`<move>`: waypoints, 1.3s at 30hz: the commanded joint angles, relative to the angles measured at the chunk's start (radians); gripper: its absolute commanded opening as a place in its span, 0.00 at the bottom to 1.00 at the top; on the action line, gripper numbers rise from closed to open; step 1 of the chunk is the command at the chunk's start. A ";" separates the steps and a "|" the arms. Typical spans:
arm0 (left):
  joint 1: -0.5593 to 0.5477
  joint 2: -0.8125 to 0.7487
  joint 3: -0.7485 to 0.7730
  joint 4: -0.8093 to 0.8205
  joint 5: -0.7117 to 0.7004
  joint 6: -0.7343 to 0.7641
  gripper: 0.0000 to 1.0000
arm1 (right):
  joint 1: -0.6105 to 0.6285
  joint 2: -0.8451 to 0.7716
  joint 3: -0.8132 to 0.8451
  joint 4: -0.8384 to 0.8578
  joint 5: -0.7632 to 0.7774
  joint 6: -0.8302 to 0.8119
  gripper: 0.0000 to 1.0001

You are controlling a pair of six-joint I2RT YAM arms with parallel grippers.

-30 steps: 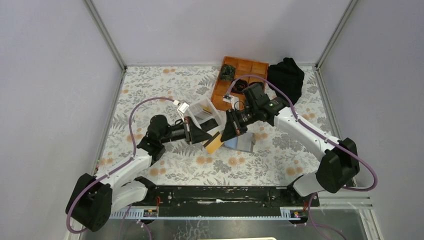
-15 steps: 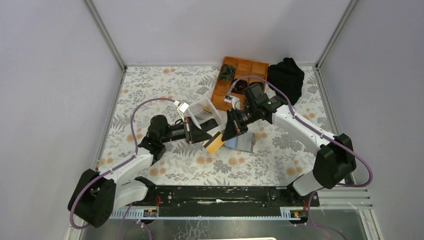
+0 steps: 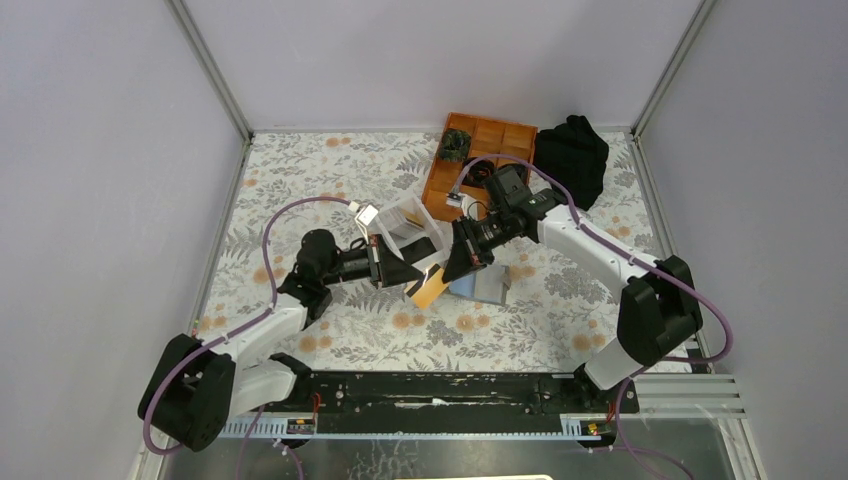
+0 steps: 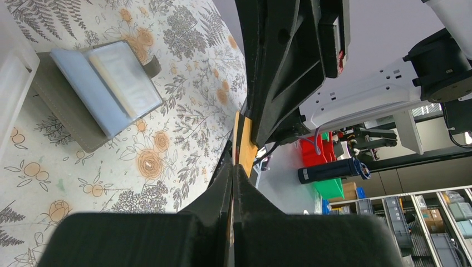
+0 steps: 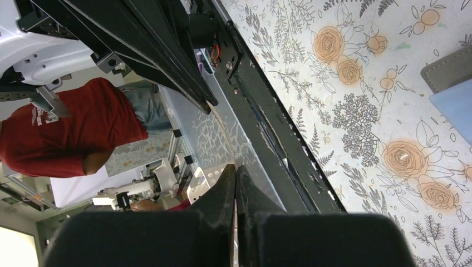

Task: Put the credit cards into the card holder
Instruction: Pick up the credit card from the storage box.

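A tan-gold credit card (image 3: 430, 290) hangs well above the floral table between both grippers. My left gripper (image 3: 412, 278) is shut on its left end; the left wrist view shows the card (image 4: 245, 149) edge-on, running from those jaws (image 4: 232, 167) up to the right gripper's black fingers (image 4: 278, 72). My right gripper (image 3: 452, 272) is shut on the other end; in the right wrist view the card is a thin pale edge (image 5: 225, 136) ahead of the closed tips (image 5: 235, 167). The grey card holder (image 3: 487, 288) lies open beside the card, pale bluish inside up (image 4: 111, 83) (image 5: 453, 105). Other card-like things are visible in the white box.
A white two-compartment box (image 3: 410, 225) stands just behind the left gripper; its wall shows in the left wrist view (image 4: 11, 83). An orange gridded tray (image 3: 482, 160) with small dark items and a black cloth (image 3: 572, 155) sit at the back right.
My left gripper's jaws have closed on the tan-gold card. The right arm's elbow has shifted a little; the card and card holder stay where they were.
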 commanded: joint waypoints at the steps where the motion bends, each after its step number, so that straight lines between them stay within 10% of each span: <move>1: -0.028 0.012 0.004 0.093 0.121 -0.029 0.01 | 0.010 0.024 0.079 0.128 -0.040 0.010 0.00; 20: -0.029 0.044 0.012 0.103 0.162 -0.054 0.15 | 0.006 0.076 0.117 0.128 -0.049 -0.003 0.00; 23: -0.030 0.056 0.016 0.100 0.176 -0.056 0.00 | 0.004 0.081 0.119 0.129 -0.046 -0.008 0.00; 34: -0.029 0.042 0.006 0.073 0.135 -0.056 0.00 | 0.001 0.112 0.129 0.134 -0.024 -0.004 0.00; 39: -0.029 0.040 0.013 0.013 0.056 -0.019 0.00 | -0.001 0.095 0.130 0.097 0.054 -0.023 0.16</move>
